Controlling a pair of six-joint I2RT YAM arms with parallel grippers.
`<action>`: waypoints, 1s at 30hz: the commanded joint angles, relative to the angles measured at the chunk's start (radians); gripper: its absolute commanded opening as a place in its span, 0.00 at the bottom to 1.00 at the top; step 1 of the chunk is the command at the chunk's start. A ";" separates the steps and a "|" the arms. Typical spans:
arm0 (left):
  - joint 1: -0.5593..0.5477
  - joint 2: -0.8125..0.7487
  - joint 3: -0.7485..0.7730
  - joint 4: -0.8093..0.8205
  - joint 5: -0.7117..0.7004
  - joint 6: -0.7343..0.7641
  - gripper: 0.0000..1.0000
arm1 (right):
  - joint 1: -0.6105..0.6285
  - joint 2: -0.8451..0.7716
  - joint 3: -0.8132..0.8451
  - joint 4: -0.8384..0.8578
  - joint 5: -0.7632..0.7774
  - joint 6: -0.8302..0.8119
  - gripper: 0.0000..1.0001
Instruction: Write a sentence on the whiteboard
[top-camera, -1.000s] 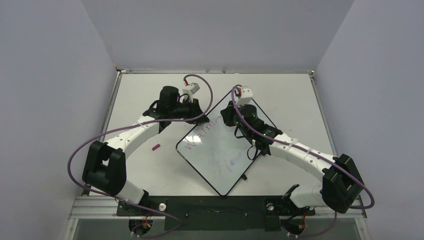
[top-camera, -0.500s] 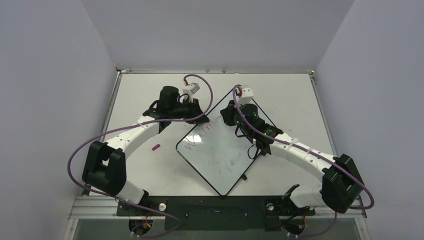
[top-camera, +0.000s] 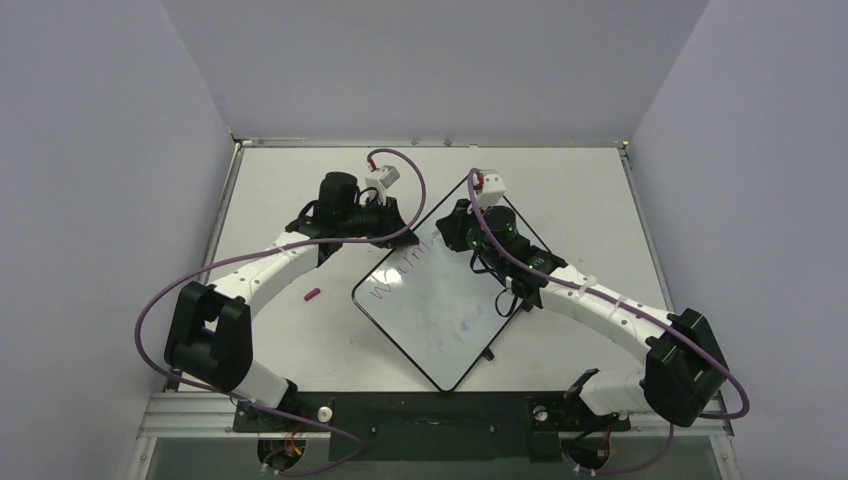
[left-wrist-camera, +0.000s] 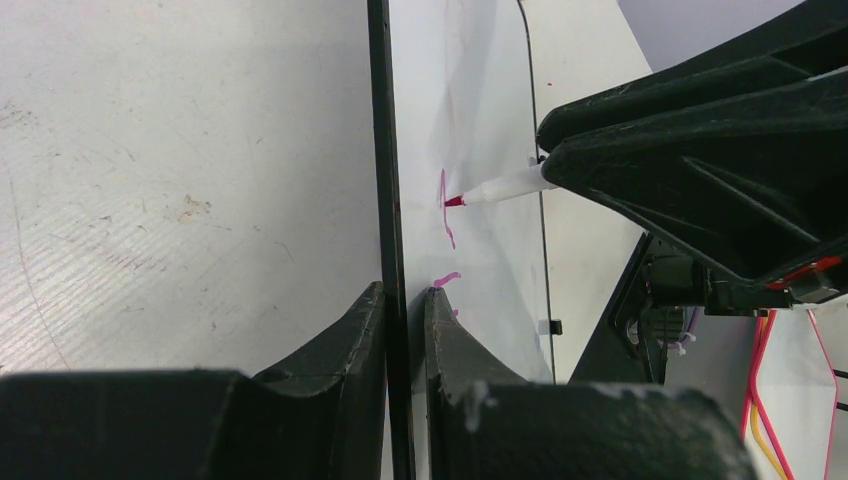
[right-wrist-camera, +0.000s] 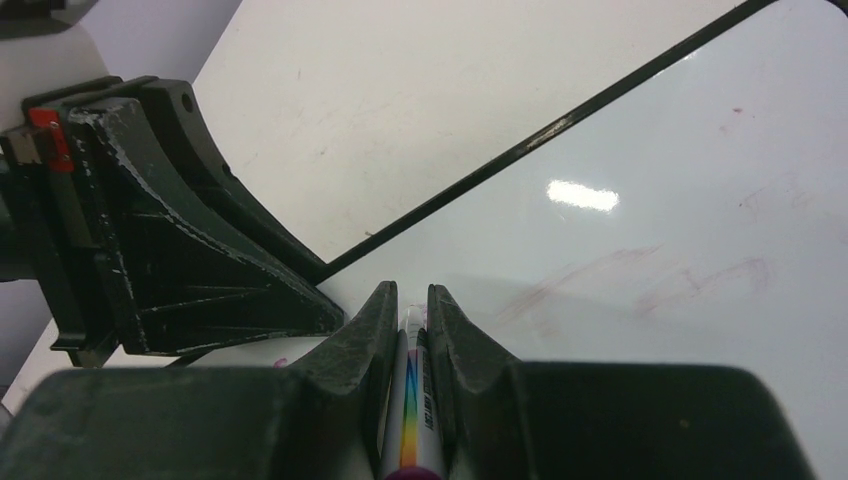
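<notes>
Two grippers work at the far end of the whiteboard (top-camera: 432, 325), a glossy white sheet with a thin black rim and rounded corners. It is turned diamond-wise on the off-white tabletop (top-camera: 280, 180), one corner pointing at the arm bases.

The sentence (top-camera: 395, 278) runs in pink-magenta strokes along the board's upper-left side. From above it reads roughly "Warm", and the rest is hidden under the right arm. Faint purple smudges (top-camera: 462, 326) mark the lower half.

The left gripper (left-wrist-camera: 405, 320) is closed tight on the board's black rim, one finger on each side of it. The right gripper (right-wrist-camera: 408, 300) is clamped on a marker (right-wrist-camera: 414, 420) that has a rainbow-striped barrel. In the left wrist view the marker's red nib touches the board at a fresh pink stroke.

The board's near corner lies close to the front rail. Its left corner is beside a small magenta piece (top-camera: 312, 294), which lies alone on the tabletop, apart from the board. Bare tabletop stretches beyond the far corner to the back wall, and also along the right side between the board and the table's right edge. The two grippers are near each other over the upper-left side, and the board's lower half has nothing over it.
</notes>
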 joint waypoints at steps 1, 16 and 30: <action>0.005 -0.017 0.001 0.008 -0.073 0.097 0.00 | 0.002 0.003 0.073 0.046 -0.009 0.010 0.00; 0.005 -0.022 0.000 0.007 -0.073 0.097 0.00 | 0.001 0.065 0.102 0.037 -0.003 0.008 0.00; 0.004 -0.024 0.001 0.007 -0.072 0.097 0.00 | 0.001 -0.001 -0.035 0.035 0.027 0.023 0.00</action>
